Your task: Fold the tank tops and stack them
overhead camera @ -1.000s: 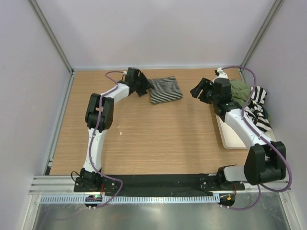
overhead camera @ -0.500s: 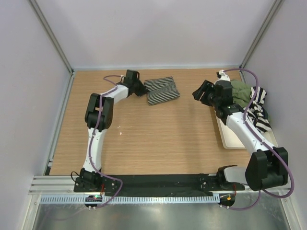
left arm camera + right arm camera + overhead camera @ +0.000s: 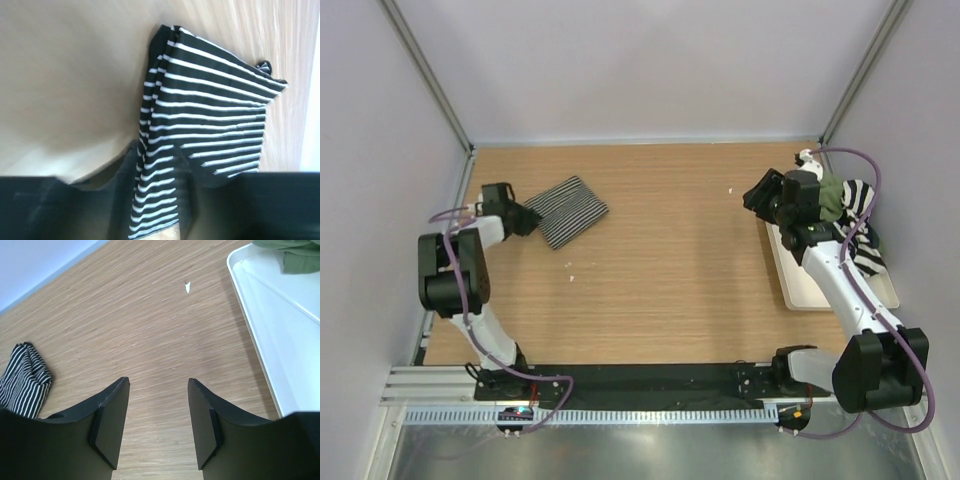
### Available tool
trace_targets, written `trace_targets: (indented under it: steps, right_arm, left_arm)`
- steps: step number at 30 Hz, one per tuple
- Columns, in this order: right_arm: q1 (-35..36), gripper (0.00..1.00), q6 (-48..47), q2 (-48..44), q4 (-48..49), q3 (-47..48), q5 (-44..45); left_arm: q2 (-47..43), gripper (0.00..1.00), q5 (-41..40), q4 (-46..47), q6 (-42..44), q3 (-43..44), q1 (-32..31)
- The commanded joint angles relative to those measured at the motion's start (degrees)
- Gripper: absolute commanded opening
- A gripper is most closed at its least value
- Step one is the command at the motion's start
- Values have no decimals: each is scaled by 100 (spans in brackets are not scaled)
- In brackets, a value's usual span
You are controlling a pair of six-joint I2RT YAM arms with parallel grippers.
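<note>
Already folded, the pinstriped tank top (image 3: 570,210) lies at the far left of the table (image 3: 670,290), one edge between the jaws of your left gripper (image 3: 520,217); whether they pinch it or merely straddle it cannot be told. Your right gripper (image 3: 156,415) hangs empty, fingers apart, just beside the cream tray (image 3: 798,290), where the olive tank top (image 3: 828,195) and broad-striped tank top (image 3: 860,235) lie heaped. One top looks done; next, reach right for the olive one and spread it flat.
</note>
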Motion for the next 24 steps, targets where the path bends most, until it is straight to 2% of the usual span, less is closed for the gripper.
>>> trace_targets:
  steps: [1,3,4,6,10,11,13,15,21,22,24]
  right_arm:
    - [-35,56,101,-173,2,36,101]
    - [-44,56,57,-209,-121,80,145]
    - [-62,56,48,-226,-165,97,241]
    - [-88,56,39,-287,-314,150,330]
    - [-219,58,127,-507,-525,203,610]
    - [-255,60,162,-560,-604,177,811]
    - [-343,70,223,-639,-631,159,936]
    - [-510,71,259,-587,-701,220,919]
    - [-1379,72,373,335,-904,773,717]
    - [-1458,73,425,484,-860,844,691]
    - [-1617,82,566,1011,-781,1168,725]
  left_arm:
    - [-788,39,-263,365,141,-803,463]
    - [-1376,61,-210,558,71,-1183,685]
    - [-1570,76,-341,515,97,-1394,738]
    - [-2132,84,-447,120,316,-1414,738]
    - [-3108,89,-615,-601,589,-1378,730]
    - [-3284,90,-484,-654,633,-1387,721]
    - [-3794,97,-220,-672,756,-1370,616]
    - [-4101,100,78,-768,818,-1274,467]
    - [-4498,99,160,-856,730,-1281,-579]
    - [-4542,100,-15,-856,774,-1282,-1067]
    - [-4551,100,-122,-856,862,-1290,-1535]
